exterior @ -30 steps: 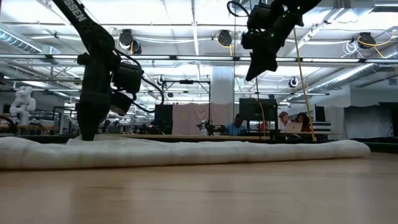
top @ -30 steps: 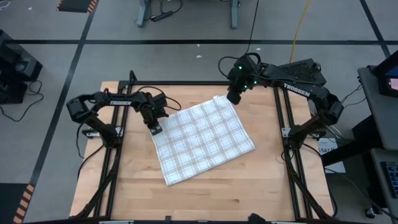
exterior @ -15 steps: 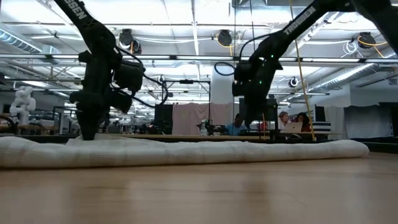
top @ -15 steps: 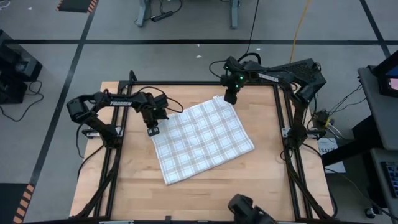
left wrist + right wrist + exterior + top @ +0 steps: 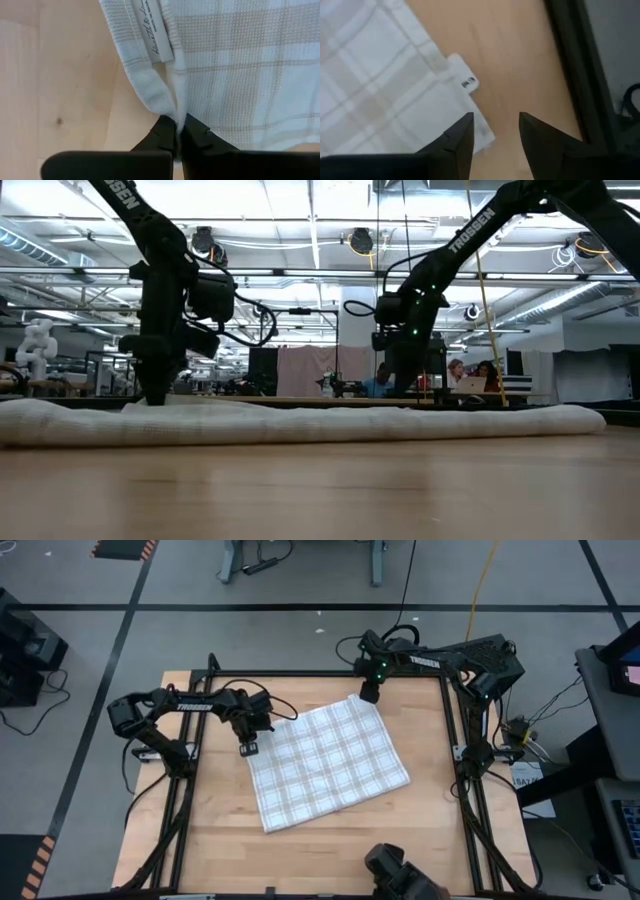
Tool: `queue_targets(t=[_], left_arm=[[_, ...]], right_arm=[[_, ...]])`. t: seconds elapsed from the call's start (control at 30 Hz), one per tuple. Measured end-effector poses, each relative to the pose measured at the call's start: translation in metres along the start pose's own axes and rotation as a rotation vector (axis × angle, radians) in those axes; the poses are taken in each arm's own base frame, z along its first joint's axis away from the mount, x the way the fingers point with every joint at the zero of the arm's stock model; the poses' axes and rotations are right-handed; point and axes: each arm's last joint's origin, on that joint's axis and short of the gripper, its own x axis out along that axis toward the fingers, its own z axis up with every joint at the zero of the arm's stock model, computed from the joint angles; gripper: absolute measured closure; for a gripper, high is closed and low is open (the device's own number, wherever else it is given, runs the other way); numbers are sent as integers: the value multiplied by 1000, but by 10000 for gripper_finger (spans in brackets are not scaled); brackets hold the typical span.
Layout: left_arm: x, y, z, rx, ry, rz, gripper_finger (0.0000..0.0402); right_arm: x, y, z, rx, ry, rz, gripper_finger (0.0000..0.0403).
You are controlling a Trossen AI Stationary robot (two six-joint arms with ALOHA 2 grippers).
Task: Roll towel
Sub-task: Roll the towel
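Observation:
The towel [image 5: 325,765], white with a tan grid check, lies spread flat and skewed on the wooden table [image 5: 330,860]. In the low view it is a low white band [image 5: 300,423]. My left gripper [image 5: 248,748] stands at the towel's far left corner, pointing down and shut on it; a white label [image 5: 160,35] lies close by. My right gripper [image 5: 366,697] hovers open over the towel's far corner. Its fingers [image 5: 460,137] stand above the hem and bare wood next to a small tag [image 5: 469,82], touching nothing. My left gripper pinches the towel's far left corner [image 5: 176,116] between its two fingers, from above, pointing down. The cloth is gathered there into a small raised fold that runs out from the fingertips. The rest of the towel lies flat on the table.
Black frame rails [image 5: 455,740] run along the table's left and right sides. A dark object [image 5: 395,875] shows at the near edge. Bare wood lies near of the towel. People sit at desks [image 5: 470,375] in the room beyond the far edge.
My right gripper has come down from high above the far edge to just over the towel's far corner, its arm stretching out. My left gripper has stayed at its corner and rolled a little about its own axis.

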Motion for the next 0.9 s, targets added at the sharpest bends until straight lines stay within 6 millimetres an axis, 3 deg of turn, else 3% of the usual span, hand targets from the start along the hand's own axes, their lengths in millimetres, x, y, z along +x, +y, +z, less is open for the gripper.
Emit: queue_targets(t=[0.33, 0.63, 0.9], left_arm=[[0, 1, 0, 12, 10, 34, 394], [0, 1, 0, 6, 11, 41, 394], [0, 3, 4, 10, -37, 58, 393]], right_arm=[[9, 6, -11, -139, -36, 142, 199], [19, 2, -18, -155, -22, 41, 195], [29, 0, -24, -105, 22, 73, 197]])
